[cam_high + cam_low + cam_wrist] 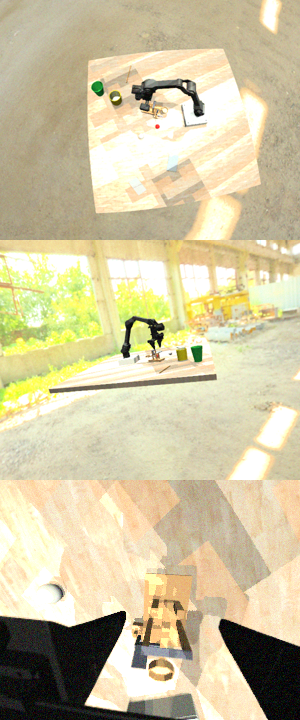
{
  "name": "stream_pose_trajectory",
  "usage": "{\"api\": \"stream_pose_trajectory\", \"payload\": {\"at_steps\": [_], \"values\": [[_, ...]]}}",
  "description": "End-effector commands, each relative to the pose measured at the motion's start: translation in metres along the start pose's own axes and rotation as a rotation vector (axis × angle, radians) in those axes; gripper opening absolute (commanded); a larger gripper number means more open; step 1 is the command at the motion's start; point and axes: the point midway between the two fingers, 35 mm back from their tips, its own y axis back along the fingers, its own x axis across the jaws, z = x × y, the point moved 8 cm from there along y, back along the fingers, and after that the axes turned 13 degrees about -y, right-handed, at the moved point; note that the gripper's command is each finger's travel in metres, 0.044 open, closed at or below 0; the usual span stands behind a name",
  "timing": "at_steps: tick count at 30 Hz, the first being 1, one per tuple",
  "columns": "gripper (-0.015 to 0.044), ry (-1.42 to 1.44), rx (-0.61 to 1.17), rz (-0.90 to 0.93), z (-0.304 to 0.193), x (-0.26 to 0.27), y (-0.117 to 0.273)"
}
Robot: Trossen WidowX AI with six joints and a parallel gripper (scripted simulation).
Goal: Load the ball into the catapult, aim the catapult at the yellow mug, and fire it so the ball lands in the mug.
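My gripper (157, 347) (171, 619) is open and empty, pointing down above the wooden catapult (156, 360) (167, 586). In the wrist view the catapult lies between and below the fingertips, its round cup (161, 670) towards the bottom of the view. The arm partly hides the catapult in the top view. The cup (164, 110) points towards the robot base, and no ball shows in it. A red ball (157, 126) lies on the table beside the catapult. A white ball (141, 136) (170, 353) (51, 594) lies farther off. The yellow mug (115, 100) (182, 354) stands upright beyond the catapult's other end.
A green cup (98, 88) (196, 353) stands beside the yellow mug. A thin brown stick (128, 74) (164, 369) lies on the table. Flat pale plates (172, 163) (137, 186) lie on the other side. The white robot base (187, 120) (128, 360) stands past the catapult's cup end.
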Motion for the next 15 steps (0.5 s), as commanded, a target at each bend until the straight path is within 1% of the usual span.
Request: {"api": "stream_pose_trajectory", "payload": {"at_steps": [1, 7, 15], "values": [[0.0440, 0.001, 0.036, -0.005, -0.004, -0.001, -0.033], [0.0440, 0.001, 0.036, -0.005, -0.003, -0.001, -0.035], [0.0440, 0.001, 0.035, -0.005, -0.003, -0.001, -0.048]]}}
